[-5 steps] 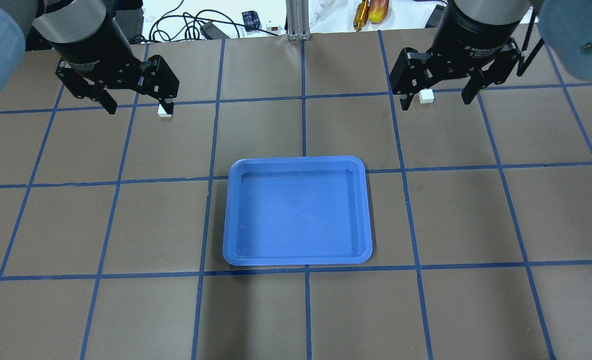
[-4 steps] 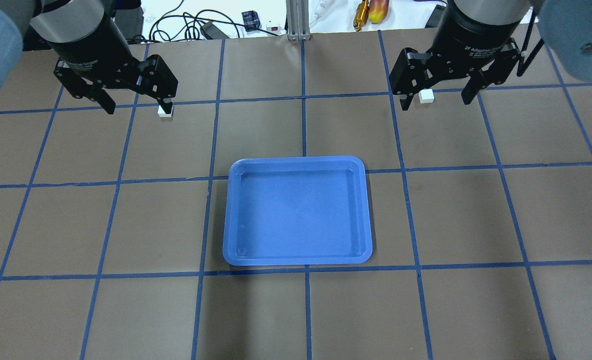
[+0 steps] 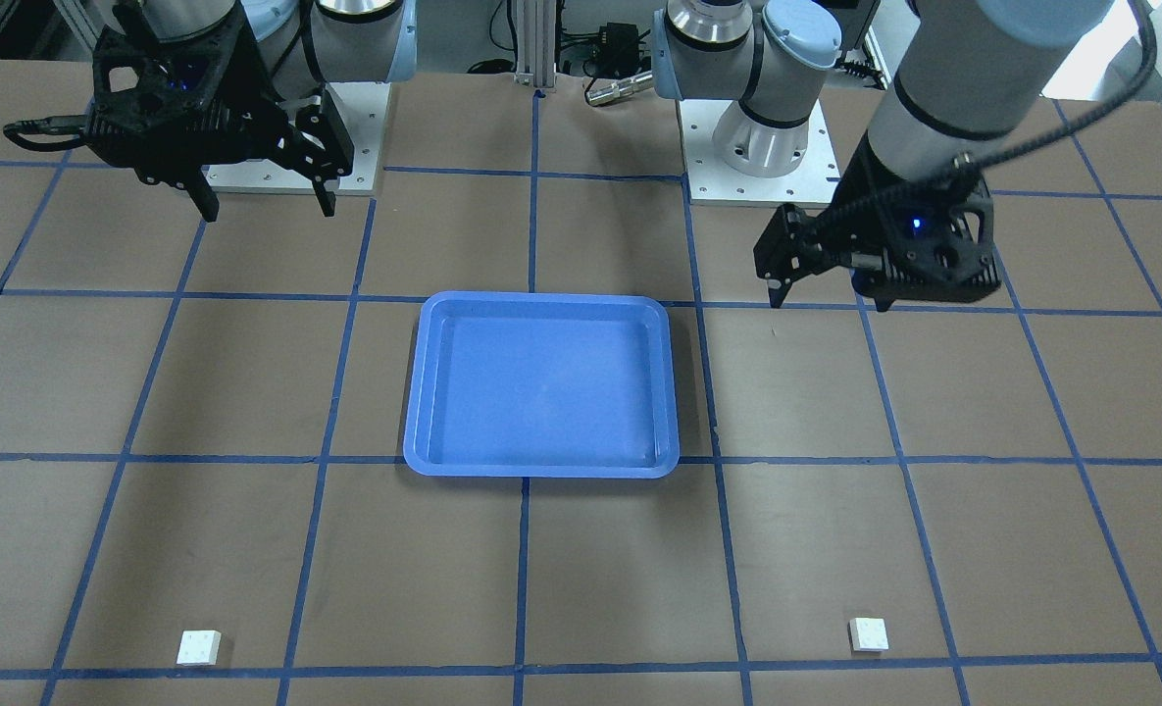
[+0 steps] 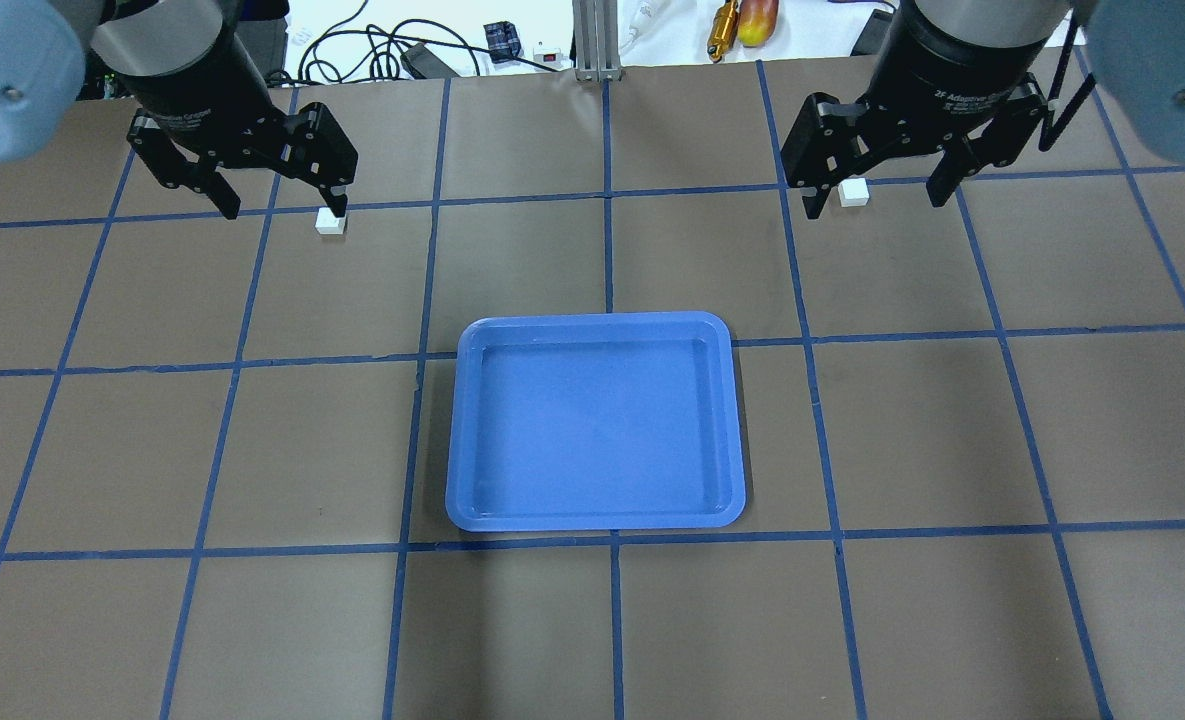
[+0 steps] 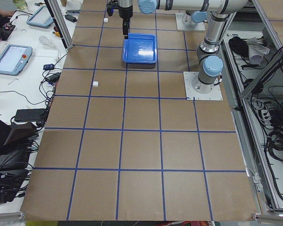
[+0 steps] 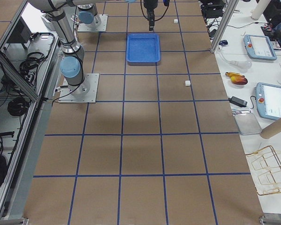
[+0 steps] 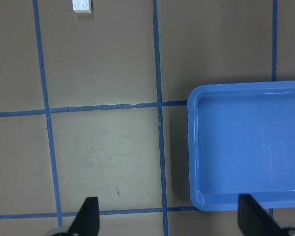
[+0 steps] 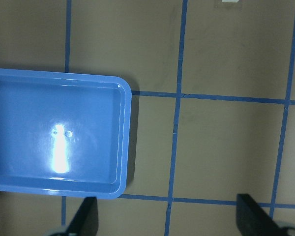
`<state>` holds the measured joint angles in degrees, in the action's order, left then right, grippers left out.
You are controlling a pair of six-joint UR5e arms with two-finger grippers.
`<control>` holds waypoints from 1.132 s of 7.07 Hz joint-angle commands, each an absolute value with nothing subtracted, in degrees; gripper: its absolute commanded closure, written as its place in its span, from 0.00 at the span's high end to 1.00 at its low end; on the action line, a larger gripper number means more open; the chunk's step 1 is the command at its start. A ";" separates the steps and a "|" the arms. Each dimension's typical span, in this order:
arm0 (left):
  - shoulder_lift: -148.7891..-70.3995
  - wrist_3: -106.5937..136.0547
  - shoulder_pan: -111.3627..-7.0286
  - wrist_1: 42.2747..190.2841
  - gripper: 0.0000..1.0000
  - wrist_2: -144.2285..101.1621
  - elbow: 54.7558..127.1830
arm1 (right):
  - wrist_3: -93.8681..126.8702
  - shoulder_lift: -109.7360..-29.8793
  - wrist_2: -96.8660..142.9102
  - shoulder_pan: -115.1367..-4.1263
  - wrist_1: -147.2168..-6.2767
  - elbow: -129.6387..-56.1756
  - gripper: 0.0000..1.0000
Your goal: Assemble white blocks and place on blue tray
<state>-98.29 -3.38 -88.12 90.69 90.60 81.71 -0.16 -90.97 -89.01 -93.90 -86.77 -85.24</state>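
Observation:
The blue tray lies in the middle of the table, with nothing in it, and shows in the front view. Two white blocks lie apart on the table beyond it: one on my left, one on my right. My left gripper is open, holds nothing and hangs high above the table. My right gripper is also open, holds nothing and hangs high. The left wrist view shows the left block at the top edge and the tray. The right wrist view shows the tray.
The brown table has a grid of blue tape lines. Cables and small items lie past the far edge. Both arm bases stand on the robot's side of the table.
My left gripper has shifted slightly to the right and away in the overhead view. The right gripper, the blocks and the tray have not visibly moved.

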 commanded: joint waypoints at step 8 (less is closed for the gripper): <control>-133.15 -14.76 -82.62 71.03 0.86 93.69 67.06 | -2.88 -90.79 -88.95 -93.60 -86.49 -84.90 1.00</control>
<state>-131.78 -14.18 -83.59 72.38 93.58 67.16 -1.09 -90.81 -88.92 -93.76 -86.76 -85.16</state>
